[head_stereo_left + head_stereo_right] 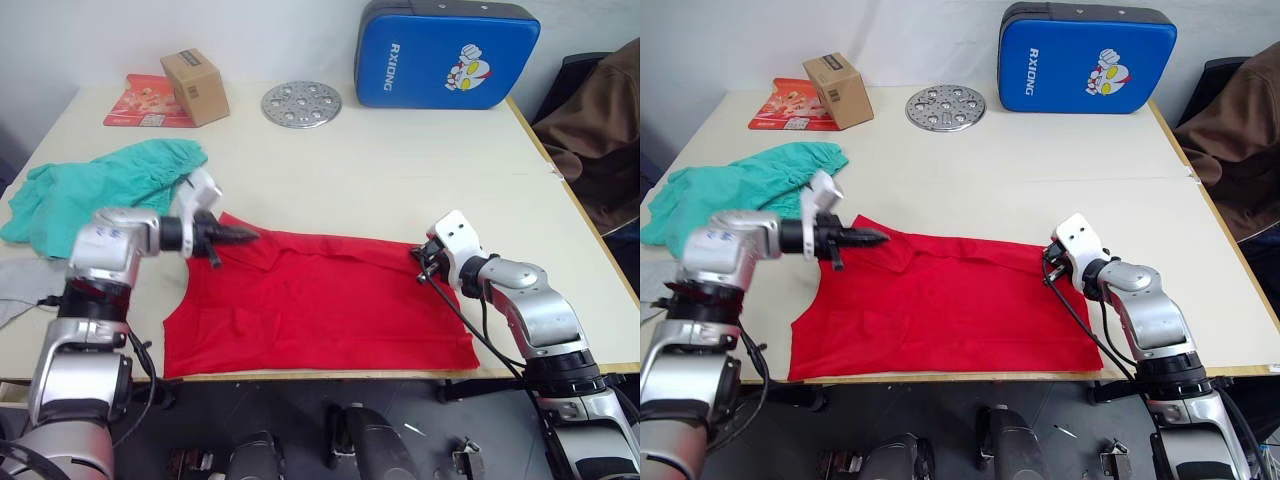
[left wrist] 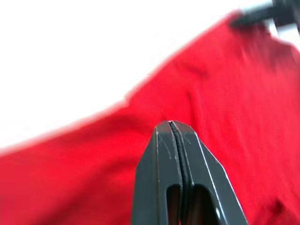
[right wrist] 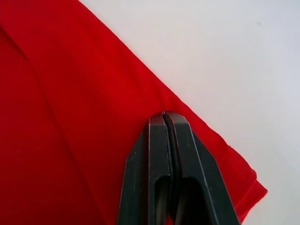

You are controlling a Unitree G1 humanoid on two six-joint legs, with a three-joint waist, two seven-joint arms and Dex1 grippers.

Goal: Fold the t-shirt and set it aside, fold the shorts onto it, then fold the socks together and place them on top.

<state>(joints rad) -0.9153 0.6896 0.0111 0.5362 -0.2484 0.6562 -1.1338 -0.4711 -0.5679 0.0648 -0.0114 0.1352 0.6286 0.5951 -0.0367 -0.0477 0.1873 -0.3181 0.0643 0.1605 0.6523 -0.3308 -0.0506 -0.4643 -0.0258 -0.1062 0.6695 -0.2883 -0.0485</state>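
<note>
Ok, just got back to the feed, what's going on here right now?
The robot is working on the t-shirt, which lies spread flat at the near edge of the table. Both tools are closed at its far edge: the left tool near one corner, the right tool near the other. Whether either actually pinches cloth is hard to tell. The shorts sit bunched on the robot's left, not yet folded.

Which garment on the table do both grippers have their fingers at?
The red t-shirt, spread flat at the near edge. The left gripper and right gripper are both at its far edge; the teal shorts lie bunched, untouched, further left.
</note>
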